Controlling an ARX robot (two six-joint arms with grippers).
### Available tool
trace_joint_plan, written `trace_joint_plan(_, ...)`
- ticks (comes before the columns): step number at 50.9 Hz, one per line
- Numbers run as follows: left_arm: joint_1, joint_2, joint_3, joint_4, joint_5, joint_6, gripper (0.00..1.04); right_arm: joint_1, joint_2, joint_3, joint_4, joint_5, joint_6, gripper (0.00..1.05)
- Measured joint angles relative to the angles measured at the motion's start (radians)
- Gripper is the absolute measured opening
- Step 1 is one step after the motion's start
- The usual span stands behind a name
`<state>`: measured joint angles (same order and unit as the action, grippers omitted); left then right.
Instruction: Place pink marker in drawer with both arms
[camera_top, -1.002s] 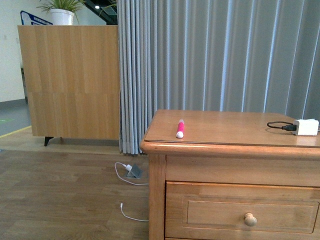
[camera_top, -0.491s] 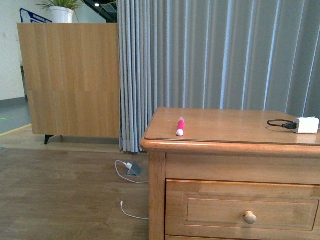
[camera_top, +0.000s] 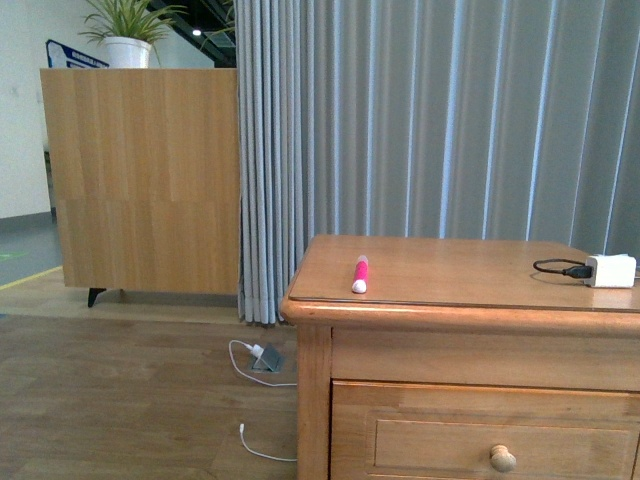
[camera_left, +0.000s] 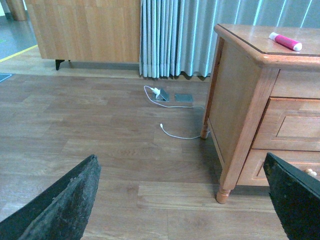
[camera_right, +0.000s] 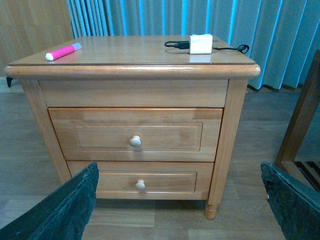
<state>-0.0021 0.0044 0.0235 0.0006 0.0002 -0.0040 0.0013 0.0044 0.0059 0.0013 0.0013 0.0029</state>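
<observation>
Nothing is in hand yet, folks: this is the approach. The pink marker (camera_top: 360, 273) lies flat on the surface (camera_top: 460, 265) of the cabinet (camera_top: 312, 400), close to its front edge and toward the front-left corner. It is well apart from the white charger (camera_top: 611, 270) over by the right edge. The drawer (camera_right: 135, 135) below is fully shut, its round knob (camera_right: 135, 141) untouched. The left hand (camera_left: 180, 159) hangs wide and empty off the cabinet's left side, low over the floor (camera_left: 100, 130). The right hand (camera_right: 179, 167) is spread just as wide with nothing in it, squared up to the drawer front. I'd say the right one is lined up for that knob: narrow onto it and pull straight out. The left would have to rise to the marker.
</observation>
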Motion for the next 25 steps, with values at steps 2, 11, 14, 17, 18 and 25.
trace_joint_plan(2, 0.000, 0.000, 0.000, 0.000, 0.000, 0.000, 0.99, 0.000, 0.000, 0.000, 0.000, 0.000, 0.000, 0.96)
trace_joint_plan(11, 0.000, 0.000, 0.000, 0.000, 0.000, 0.000, 0.99, 0.000, 0.000, 0.000, 0.000, 0.000, 0.000, 0.96)
trace_joint_plan(14, 0.000, 0.000, 0.000, 0.000, 0.000, 0.000, 0.99, 0.000, 0.000, 0.000, 0.000, 0.000, 0.000, 0.96)
trace_joint_plan(17, 0.000, 0.000, 0.000, 0.000, 0.000, 0.000, 0.99, 0.000, 0.000, 0.000, 0.000, 0.000, 0.000, 0.96)
trace_joint_plan(18, 0.000, 0.000, 0.000, 0.000, 0.000, 0.000, 0.99, 0.000, 0.000, 0.000, 0.000, 0.000, 0.000, 0.96)
trace_joint_plan(25, 0.000, 0.000, 0.000, 0.000, 0.000, 0.000, 0.99, 0.109, 0.170, 0.071, -0.182, 0.208, 0.033, 0.96)
